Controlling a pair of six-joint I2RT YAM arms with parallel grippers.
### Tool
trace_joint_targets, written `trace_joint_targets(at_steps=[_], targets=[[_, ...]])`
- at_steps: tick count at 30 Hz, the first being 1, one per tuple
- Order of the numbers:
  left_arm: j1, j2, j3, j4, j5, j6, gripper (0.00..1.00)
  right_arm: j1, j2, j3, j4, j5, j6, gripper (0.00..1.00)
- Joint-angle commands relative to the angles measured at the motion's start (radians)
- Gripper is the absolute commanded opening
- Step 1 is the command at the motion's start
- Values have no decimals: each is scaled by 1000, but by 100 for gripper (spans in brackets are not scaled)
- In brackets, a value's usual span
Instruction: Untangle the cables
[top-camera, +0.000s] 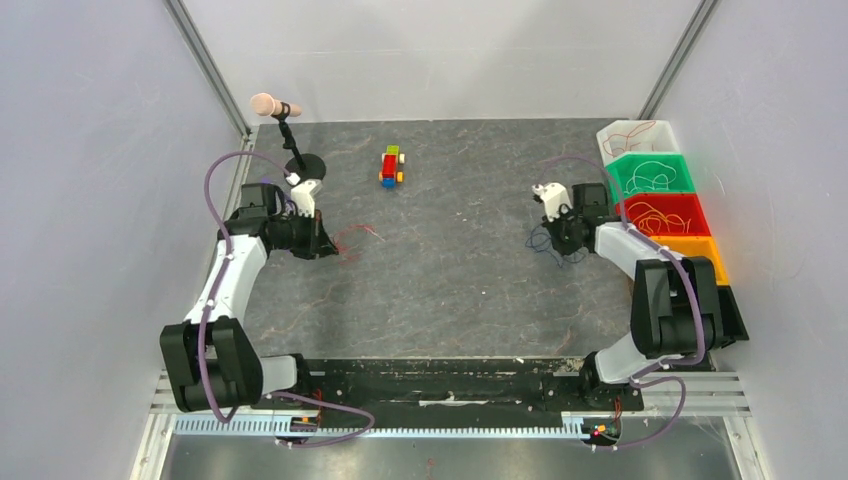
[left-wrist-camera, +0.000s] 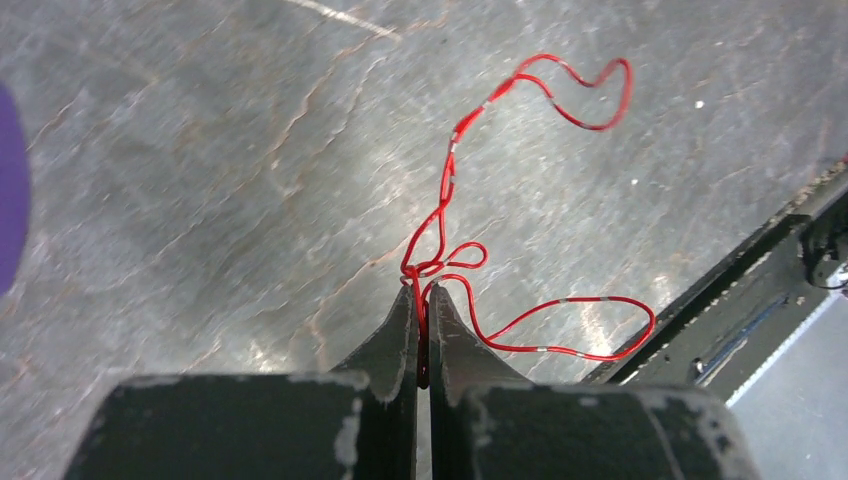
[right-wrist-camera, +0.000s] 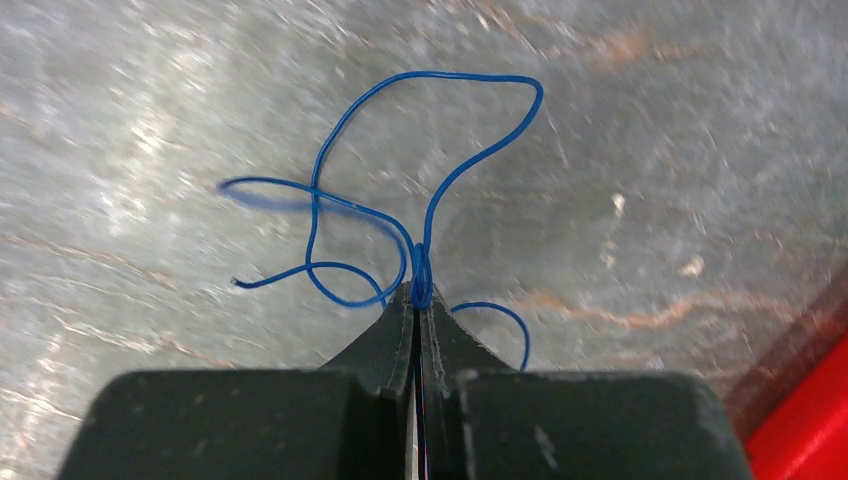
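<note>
While the left gripper (left-wrist-camera: 424, 292) is pinching the red cable (left-wrist-camera: 447, 185), the right gripper (right-wrist-camera: 415, 292) is pinching the blue cable (right-wrist-camera: 450, 75) nearer the bins (top-camera: 690, 246).

- Red cable (left-wrist-camera: 447, 185): the stretch pinched in the left gripper (left-wrist-camera: 421, 305) is hidden between the closed fingers. In the top view it is a faint scribble, with loops too small to trace.
- Blue cable (right-wrist-camera: 460, 74): the left loop is smeared by blur. The stretch clamped in the right gripper (right-wrist-camera: 418, 295) is hidden. In the top view it is largely covered by the wrist.
- Purple object (left-wrist-camera: 8, 190): cut off by the left edge and out of focus.
- Red bin (right-wrist-camera: 815, 420): only 1 corner shows, cut off by the right and bottom edges.
- Orange bin (top-camera: 700, 247): the near part is hidden behind the right arm.
- Loose wires (top-camera: 655, 215) in the bins: too thin to count.
- Toy car (top-camera: 392, 166): details too small to tell.
</note>
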Motion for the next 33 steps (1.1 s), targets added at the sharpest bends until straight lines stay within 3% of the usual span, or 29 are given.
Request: trace_joint_targets(at_steps=[1,6,12,16,21,25,33], targets=[[35,-10,-9,-67,-23,140,2,-62,-55,52,-91,-86,-83,0],[-16,21,-7,-58,59,129,2,-65,-123,157,-158,-355,-16,0],[-237,-10,-41,31,-33,108,2,-146,-203,339,-315,-377,-44,0],[-363,-10,-51,98,-75,96,2,-277,-210,443,-525,-364,-232,0],[-411,23,-42,161,-55,44,2,-442,-190,482,-724,-252,-587,0],[-425,39,-31,165,-44,42,2,-562,-149,486,-734,-148,-837,0],[-430,35,-20,161,-42,41,2,-691,-42,498,-688,25,-1116,0]])
